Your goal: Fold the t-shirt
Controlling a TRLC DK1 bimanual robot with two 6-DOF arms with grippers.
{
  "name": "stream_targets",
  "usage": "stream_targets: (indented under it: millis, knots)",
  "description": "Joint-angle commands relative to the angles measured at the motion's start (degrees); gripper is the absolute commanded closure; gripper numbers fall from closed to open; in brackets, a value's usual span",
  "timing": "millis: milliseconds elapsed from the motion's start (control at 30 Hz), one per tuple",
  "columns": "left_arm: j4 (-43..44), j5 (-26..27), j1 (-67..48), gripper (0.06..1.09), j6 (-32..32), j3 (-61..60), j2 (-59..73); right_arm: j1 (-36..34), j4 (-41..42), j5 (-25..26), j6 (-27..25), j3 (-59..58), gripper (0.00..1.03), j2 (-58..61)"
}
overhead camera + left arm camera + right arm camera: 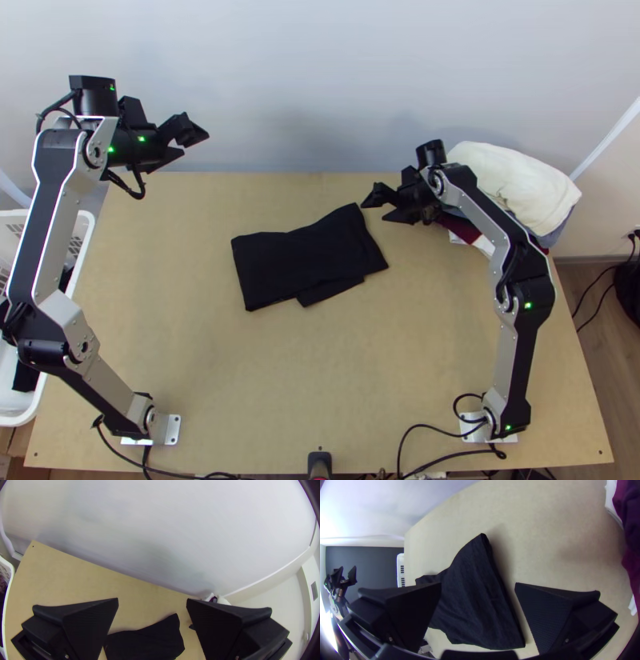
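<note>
The black t-shirt [308, 254] lies folded in a compact, uneven bundle at the middle of the table, a layer sticking out along its near edge. Beyond the table's far left corner, my left gripper [186, 144] is held up, open and holding nothing. My right gripper [379, 206] is open just right of the shirt's far right corner, apart from the cloth. In the left wrist view, the shirt [146, 640] shows between and beyond the fingers of the left gripper [152, 601]. In the right wrist view, the shirt [473, 596] lies beneath the right gripper [478, 585].
A pile of cloths, white on top [516, 188], sits at the table's far right corner behind the right gripper. A white basket [80, 232] with dark cloth stands off the left edge. Bare tabletop [320, 376] stretches between the arms' bases; cables run along the near edge.
</note>
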Motion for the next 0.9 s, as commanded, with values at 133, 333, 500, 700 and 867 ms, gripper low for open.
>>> stream_targets:
  millis: [133,333,500,700,867]
  knots:
    - [-1.20,-1.06,0.48,0.10,0.83,1.35,-0.70,1.36,-8.70,-4.57,-11.24,1.13,0.04,3.40]
    - [-1.46,-2.03,0.22,0.10,0.83,1.70,-0.70,2.06,-10.20,-4.57,-15.10,0.52,0.04,4.45]
    - [-1.81,-2.38,0.39,0.10,0.83,1.70,-0.96,2.50,-9.23,-4.49,-17.21,0.52,0.04,5.33]
    - [-2.43,-2.47,0.74,0.10,0.83,1.70,-1.32,3.29,-7.39,-4.31,-17.56,0.60,0.04,5.95]
    - [-2.43,-2.47,1.09,0.10,0.83,1.70,-1.40,5.84,-7.56,-4.40,-16.95,0.08,0.04,6.74]
